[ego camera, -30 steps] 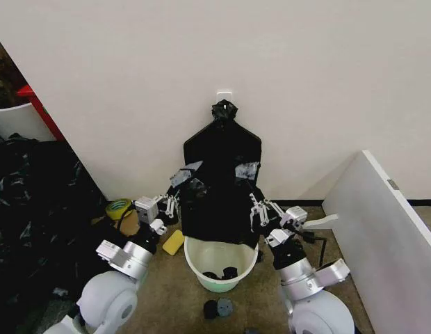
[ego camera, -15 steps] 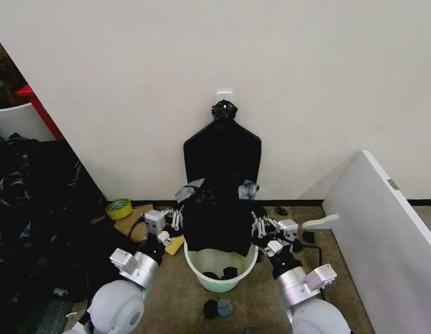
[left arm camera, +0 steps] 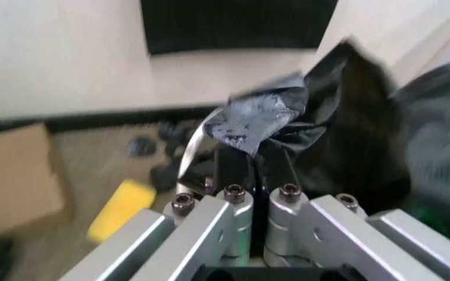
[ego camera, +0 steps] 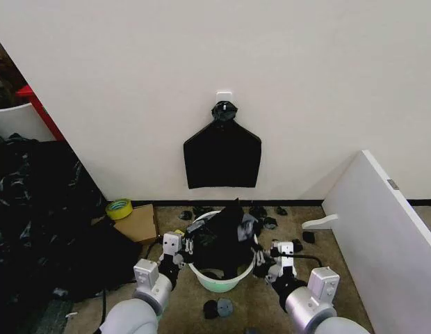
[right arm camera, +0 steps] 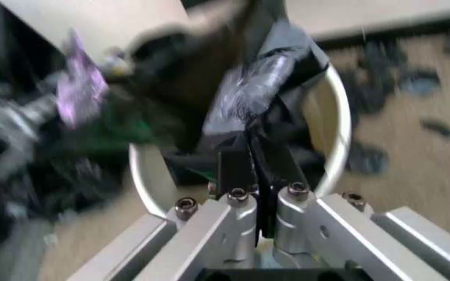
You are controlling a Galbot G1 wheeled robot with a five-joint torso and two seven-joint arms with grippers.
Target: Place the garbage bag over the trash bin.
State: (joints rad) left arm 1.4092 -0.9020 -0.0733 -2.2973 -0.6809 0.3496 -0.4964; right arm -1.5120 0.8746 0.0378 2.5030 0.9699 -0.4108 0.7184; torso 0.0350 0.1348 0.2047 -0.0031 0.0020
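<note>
both arms reach forward and low from the bottom of the head view, one on each side of the trash bin, which stands on the floor below the wall. the left gripper sits at the bin's left rim and the right gripper at its right rim, wrists angled inward toward each other. between them the garbage bag is bunched over the bin's mouth, its crumpled top rising to a peak above the rim. in the left wrist view the left gripper has its fingers pressed together on a glossy fold of the garbage bag. in the right wrist view the right gripper is likewise pinched on the garbage bag, just inside the bin's pale rim.
</note>
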